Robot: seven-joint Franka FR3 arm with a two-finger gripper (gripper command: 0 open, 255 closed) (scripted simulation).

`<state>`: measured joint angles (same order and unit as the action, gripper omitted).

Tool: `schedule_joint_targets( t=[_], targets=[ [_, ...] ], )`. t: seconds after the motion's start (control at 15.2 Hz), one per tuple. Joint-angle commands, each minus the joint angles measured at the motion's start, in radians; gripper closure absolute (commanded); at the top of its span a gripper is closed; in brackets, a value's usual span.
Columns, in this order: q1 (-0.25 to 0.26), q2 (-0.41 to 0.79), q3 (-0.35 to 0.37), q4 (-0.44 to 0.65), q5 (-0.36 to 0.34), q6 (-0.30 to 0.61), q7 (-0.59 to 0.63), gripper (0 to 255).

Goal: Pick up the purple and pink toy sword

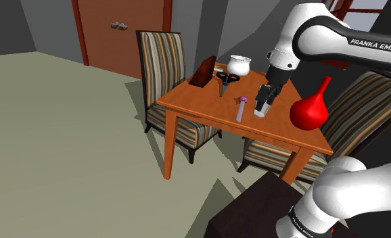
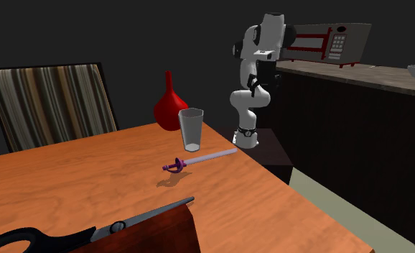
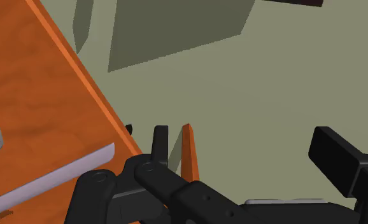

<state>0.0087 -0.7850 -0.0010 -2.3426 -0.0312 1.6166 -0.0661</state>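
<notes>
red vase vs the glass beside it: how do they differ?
Colour: the red vase is opaque; the glass is clear.
Shape: the vase has a round belly and thin neck; the glass is a straight-sided tumbler with a wide mouth.
Height: the vase stands taller than the glass.
Shared: both stand upright on the table.

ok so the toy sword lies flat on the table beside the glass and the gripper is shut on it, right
No: the gripper is open, its fingers apart and off the toy sword, as the wrist view shows. The toy sword does lie flat on the table beside the glass.
</notes>
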Motion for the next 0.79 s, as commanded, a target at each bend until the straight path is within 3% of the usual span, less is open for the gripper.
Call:
schedule_joint_targets(
  t=[0.0, 0.73],
  targets=[
    [0.0, 0.0, 0.0, 0.0, 0.0, 0.0, 0.0, 0],
    [-0.138, 0.399, 0.031, 0.16, -0.054, 0.21, 0.307, 0]
  ],
)
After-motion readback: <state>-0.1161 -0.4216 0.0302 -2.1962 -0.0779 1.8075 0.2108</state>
